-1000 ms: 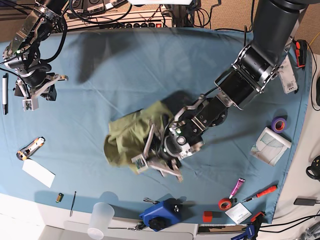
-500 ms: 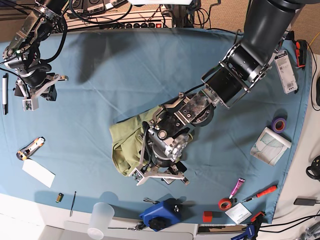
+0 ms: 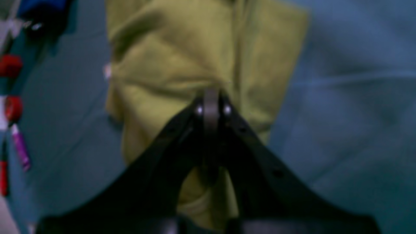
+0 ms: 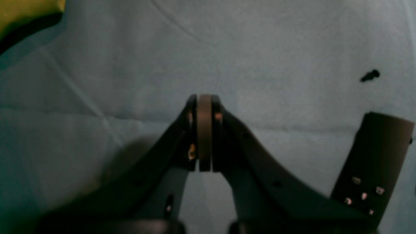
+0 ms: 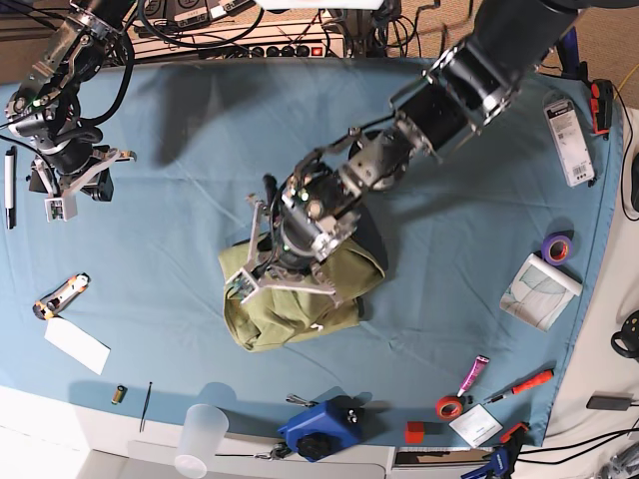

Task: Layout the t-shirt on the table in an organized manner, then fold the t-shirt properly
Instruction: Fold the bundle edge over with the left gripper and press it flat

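While the base view hides it, the left claw (image 3: 211, 107) shows pressed together above the t-shirt (image 3: 182, 65).

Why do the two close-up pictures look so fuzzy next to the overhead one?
Left wrist view: soft throughout, the t-shirt smeared and the left tool a dark blur. Right wrist view: dim and greyish, the right tool nearly a silhouette over the table. Base view: sharp and evenly lit, with the arms' soft shadows on the cloth.

Black arms (image 5: 469, 85), exposed cables, silver screws
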### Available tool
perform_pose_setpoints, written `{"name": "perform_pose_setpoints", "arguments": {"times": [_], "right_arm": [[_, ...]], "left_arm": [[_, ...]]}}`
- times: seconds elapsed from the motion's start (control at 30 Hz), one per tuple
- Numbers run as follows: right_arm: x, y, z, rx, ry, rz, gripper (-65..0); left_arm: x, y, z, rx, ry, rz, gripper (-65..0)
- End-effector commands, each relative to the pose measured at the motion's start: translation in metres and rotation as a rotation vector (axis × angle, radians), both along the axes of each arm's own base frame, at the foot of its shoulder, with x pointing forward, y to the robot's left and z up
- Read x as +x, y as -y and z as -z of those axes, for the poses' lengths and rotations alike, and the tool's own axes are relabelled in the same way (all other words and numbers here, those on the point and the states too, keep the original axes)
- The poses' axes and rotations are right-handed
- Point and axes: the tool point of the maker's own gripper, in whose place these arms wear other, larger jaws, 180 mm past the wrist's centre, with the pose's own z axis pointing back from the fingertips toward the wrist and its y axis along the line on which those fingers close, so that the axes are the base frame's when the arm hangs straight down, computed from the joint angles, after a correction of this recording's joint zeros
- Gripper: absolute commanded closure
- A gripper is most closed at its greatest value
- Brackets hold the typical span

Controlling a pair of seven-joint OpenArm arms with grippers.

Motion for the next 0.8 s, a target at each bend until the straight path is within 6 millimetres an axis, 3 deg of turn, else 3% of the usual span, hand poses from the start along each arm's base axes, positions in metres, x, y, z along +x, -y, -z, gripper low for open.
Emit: {"name": "perform_pose_setpoints", "arguments": {"times": [0.0,0.23,0.4,0.57,0.63,0.77], "right_arm": [[0.008,0.003,-0.015,-0.014,0.052,-0.005,0.0],[0.008,0.003,-0.015,-0.014,0.052,-0.004,0.0],[0.008,0.003,-0.014,-0.015,0.049,-0.004,0.0],[0.008,0.003,-0.014,-0.014,0.050,-0.005,0.0],[0.008,0.003,-0.015,-0.014,0.055,-0.005,0.0],[0.009,0.003,-0.016,-0.014,0.060,-0.005,0.0]], "left_arm": [[0.009,0.008,-0.022,-0.037,0.074,0.007,0.0],[0.013,0.013,0.001,-0.031,0.085,0.059,0.0],[0.035,0.002,0.014,0.033,0.123,0.055,0.0],[0.043,-0.011,0.038,0.116,0.055,0.064,0.0],[0.047,-0.018,0.034,0.128,0.056,0.017,0.0],[0.060,-0.025,-0.004,0.095,0.155,-0.105,0.0]]}}
